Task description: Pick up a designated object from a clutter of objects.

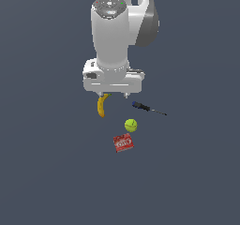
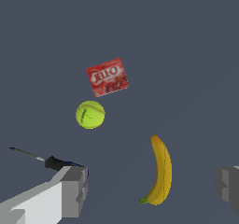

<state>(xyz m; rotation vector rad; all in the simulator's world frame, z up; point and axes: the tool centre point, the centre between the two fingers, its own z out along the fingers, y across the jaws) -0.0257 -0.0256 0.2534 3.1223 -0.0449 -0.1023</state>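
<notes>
A: Status on the rig?

B: Reading the exterior view from its left to its right. First thing I get is the banana (image 1: pixel 101 106), partly tucked under the wrist housing, lying on the dark floor (image 1: pixel 42 172). Its top end is hidden by the hand. The gripper (image 1: pixel 112 95) sits right above it, at the banana's upper end.

A: Hand state?

B: Spread wide, nothing between the fingers. In the wrist view I see one finger (image 2: pixel 70 190) on one side and the other at the far edge of frame, with the banana (image 2: pixel 160 171) lying in the gap between them, closer to the far one. No contact with either pad that I can see. Greenish stem tip points toward the camera side.

A: Rest of the clutter?

B: Continuing toward the exterior view's right: red box (image 1: pixel 123 143) with a white label, lowest in the frame. Just above it and slightly right, the tennis ball (image 1: pixel 131 124), near the box but apart from it. Then the screwdriver (image 1: pixel 148 108), blue handle toward the arm, dark shaft pointing to the exterior view's right. All three sit apart from the banana. In the wrist view the screwdriver (image 2: pixel 44 160) handle is partly hidden behind the near finger.

A: Banana lifted?

B: Can't tell; it looks flat on the floor.
</notes>
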